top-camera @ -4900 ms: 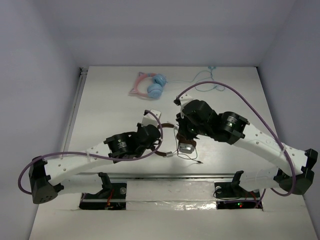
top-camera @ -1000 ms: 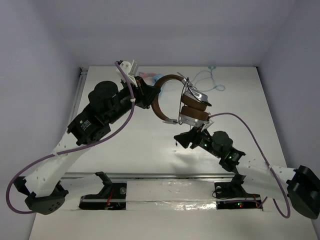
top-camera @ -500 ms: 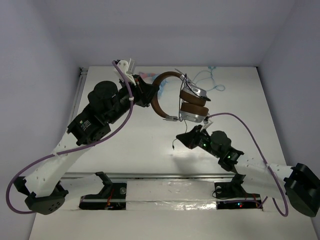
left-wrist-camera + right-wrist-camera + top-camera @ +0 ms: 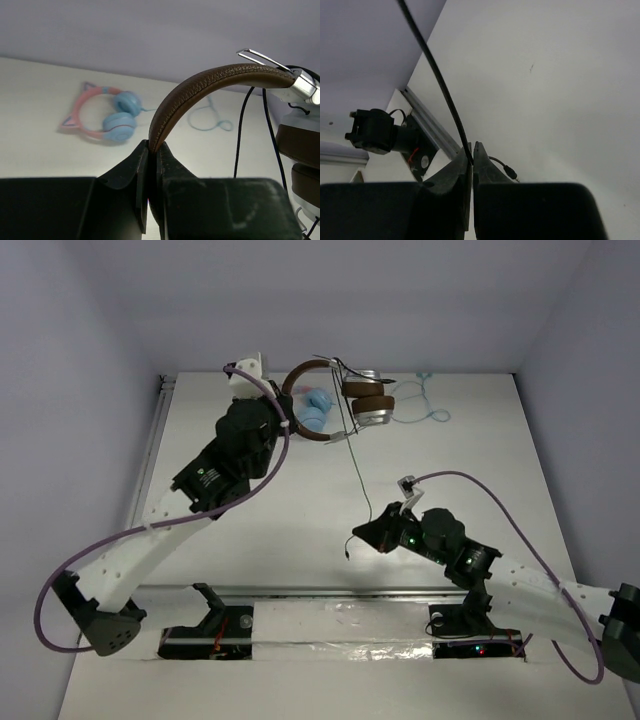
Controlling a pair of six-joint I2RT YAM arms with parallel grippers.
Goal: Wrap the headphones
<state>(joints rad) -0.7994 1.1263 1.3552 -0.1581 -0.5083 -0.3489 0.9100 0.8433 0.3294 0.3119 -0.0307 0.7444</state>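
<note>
The headphones point(image 4: 345, 400) hang in the air at the back of the table, dark brown headband to the left, silver-grey ear cups point(image 4: 370, 405) to the right. My left gripper point(image 4: 287, 412) is shut on the headband point(image 4: 200, 87). The thin black cable point(image 4: 358, 475) runs taut from the ear cups down to my right gripper point(image 4: 362, 537), which is shut on it near its end point(image 4: 445, 95). The plug point(image 4: 511, 172) sticks out just past the right fingers, above the table.
Pink-and-blue cat-ear headphones point(image 4: 315, 410) lie on the table at the back, partly hidden behind the lifted headphones in the top view, but in plain view in the left wrist view point(image 4: 107, 117). Their light blue cable point(image 4: 420, 405) loops to the right. A metal rail point(image 4: 340, 592) runs along the near edge.
My left gripper has carried the headphones farther back and up. My right gripper has pulled toward the near edge, and the cable between them is now stretched straight.
</note>
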